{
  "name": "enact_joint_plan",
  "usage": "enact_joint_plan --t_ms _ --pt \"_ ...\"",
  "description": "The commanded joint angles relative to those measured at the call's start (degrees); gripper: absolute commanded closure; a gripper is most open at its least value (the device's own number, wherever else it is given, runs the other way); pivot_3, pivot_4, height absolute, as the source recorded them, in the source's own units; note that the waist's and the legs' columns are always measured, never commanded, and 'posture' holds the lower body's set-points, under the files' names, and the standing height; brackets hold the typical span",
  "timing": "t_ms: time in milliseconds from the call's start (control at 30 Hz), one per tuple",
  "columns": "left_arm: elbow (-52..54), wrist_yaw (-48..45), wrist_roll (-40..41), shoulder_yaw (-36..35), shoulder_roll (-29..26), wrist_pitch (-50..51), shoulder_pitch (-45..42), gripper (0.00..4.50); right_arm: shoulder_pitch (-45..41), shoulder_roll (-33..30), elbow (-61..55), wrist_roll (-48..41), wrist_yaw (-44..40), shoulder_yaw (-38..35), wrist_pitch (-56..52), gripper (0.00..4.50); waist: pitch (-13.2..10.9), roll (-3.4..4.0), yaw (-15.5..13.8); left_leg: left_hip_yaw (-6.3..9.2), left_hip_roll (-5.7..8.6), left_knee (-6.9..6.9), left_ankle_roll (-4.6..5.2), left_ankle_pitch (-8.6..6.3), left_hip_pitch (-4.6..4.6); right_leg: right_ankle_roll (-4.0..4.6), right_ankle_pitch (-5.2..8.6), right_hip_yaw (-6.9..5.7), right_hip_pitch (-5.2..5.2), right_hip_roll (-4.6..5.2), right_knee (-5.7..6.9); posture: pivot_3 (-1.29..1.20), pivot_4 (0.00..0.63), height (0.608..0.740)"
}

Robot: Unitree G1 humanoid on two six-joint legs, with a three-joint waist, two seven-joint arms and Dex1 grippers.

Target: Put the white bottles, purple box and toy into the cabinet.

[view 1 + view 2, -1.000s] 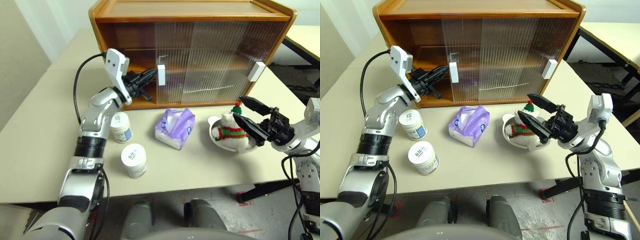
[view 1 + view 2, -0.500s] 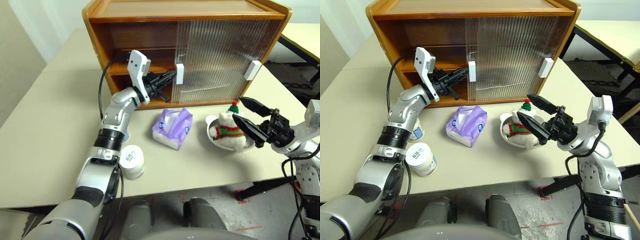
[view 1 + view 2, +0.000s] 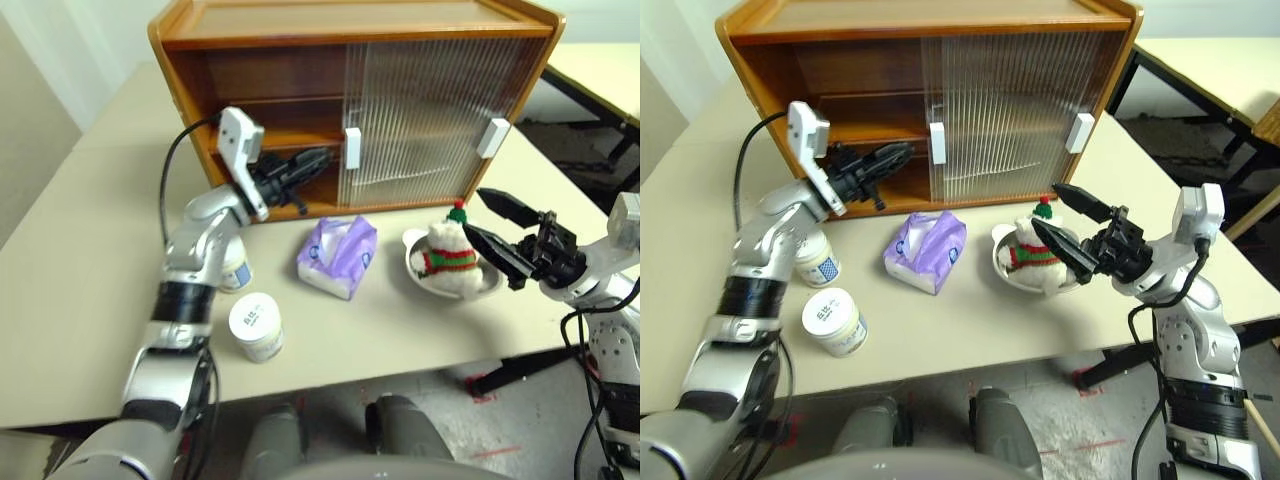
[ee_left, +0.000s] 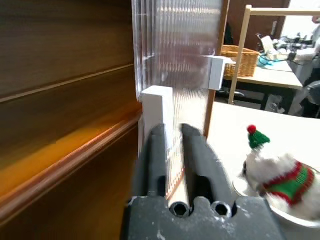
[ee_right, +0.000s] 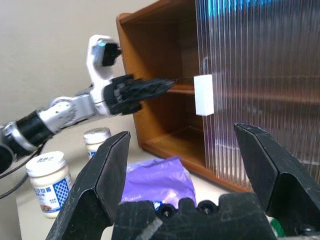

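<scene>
I had the left tool (image 3: pixel 318 157) nearly closed and empty by the door handle (image 3: pixel 352 147), cabinet (image 3: pixel 300 30) open at 10 o'clock. Right tool (image 3: pixel 483 219) gaped beside the toy (image 3: pixel 446 258). Bottles (image 3: pixel 256 326), purple box (image 3: pixel 338 256) waited on the desk (image 3: pixel 80 260).

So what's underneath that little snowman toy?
The snowman sits in a white dish on the table. The dish's bottom is covered by the toy.
</scene>
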State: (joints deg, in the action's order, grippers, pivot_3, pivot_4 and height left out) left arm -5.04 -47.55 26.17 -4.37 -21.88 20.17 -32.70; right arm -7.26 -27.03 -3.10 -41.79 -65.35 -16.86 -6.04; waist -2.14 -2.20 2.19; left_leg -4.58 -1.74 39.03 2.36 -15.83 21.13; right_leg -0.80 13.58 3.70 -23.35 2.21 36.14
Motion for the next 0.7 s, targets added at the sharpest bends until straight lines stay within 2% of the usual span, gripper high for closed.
enact_joint_plan --t_ms 33,133,233,333,533,700 --pt "7.3 -1.8 5.0 -5.3 -6.6 6.1 3.2 2.37 -1.0 -0.5 2.1 0.6 -1.3 0.6 0.5 0.00 0.0 0.00 -0.2 0.03 0.00 0.00 0.00 0.00 -0.03 0.03 0.01 -0.01 0.01 -0.01 0.04 0.05 0.000 0.740" --pt "10.2 -3.1 6.8 -9.3 -12.6 8.0 7.4 1.24 -1.9 -0.6 3.6 0.8 -1.9 0.7 0.6 0.00 0.0 0.04 -0.4 0.03 0.02 0.00 -0.01 0.00 -0.15 0.11 0.09 -0.01 0.03 0.01 0.21 0.07 0.000 0.740" --pt "11.1 -7.2 6.6 -14.5 -16.5 1.5 14.2 0.01 -3.3 -0.8 5.6 1.0 -2.9 0.8 0.9 0.00 0.0 0.05 -0.7 0.01 0.02 0.00 -0.04 -0.01 -0.28 0.16 0.20 -0.01 0.09 0.04 0.28 0.09 0.000 0.740" --pt "12.2 -9.5 7.1 -17.0 -16.5 -3.1 20.0 0.01 -4.2 -0.6 7.0 1.4 -3.5 0.9 1.3 0.00 0.0 0.04 -1.6 -0.03 -0.01 0.00 -0.12 -0.03 -0.39 0.26 0.30 -0.05 0.12 0.08 0.35 0.10 0.000 0.740" --pt "14.1 -10.9 6.4 -21.3 -13.1 -11.5 36.1 0.01 -4.4 0.2 7.7 1.5 -4.2 1.7 1.1 0.00 0.0 0.05 -2.2 -0.21 0.05 -0.03 -0.34 -0.15 -0.57 0.33 0.50 -0.12 0.12 0.60 0.62 0.12 0.000 0.740" --pt "11.7 -11.3 5.1 -19.1 -11.7 -15.9 39.4 0.01 -5.2 -0.2 9.3 1.8 -4.8 1.4 1.3 0.00 0.0 -0.01 -3.7 -0.24 0.04 -0.03 -0.42 -0.20 -0.59 0.18 0.61 -0.23 0.12 0.63 0.63 0.13 0.000 0.740"
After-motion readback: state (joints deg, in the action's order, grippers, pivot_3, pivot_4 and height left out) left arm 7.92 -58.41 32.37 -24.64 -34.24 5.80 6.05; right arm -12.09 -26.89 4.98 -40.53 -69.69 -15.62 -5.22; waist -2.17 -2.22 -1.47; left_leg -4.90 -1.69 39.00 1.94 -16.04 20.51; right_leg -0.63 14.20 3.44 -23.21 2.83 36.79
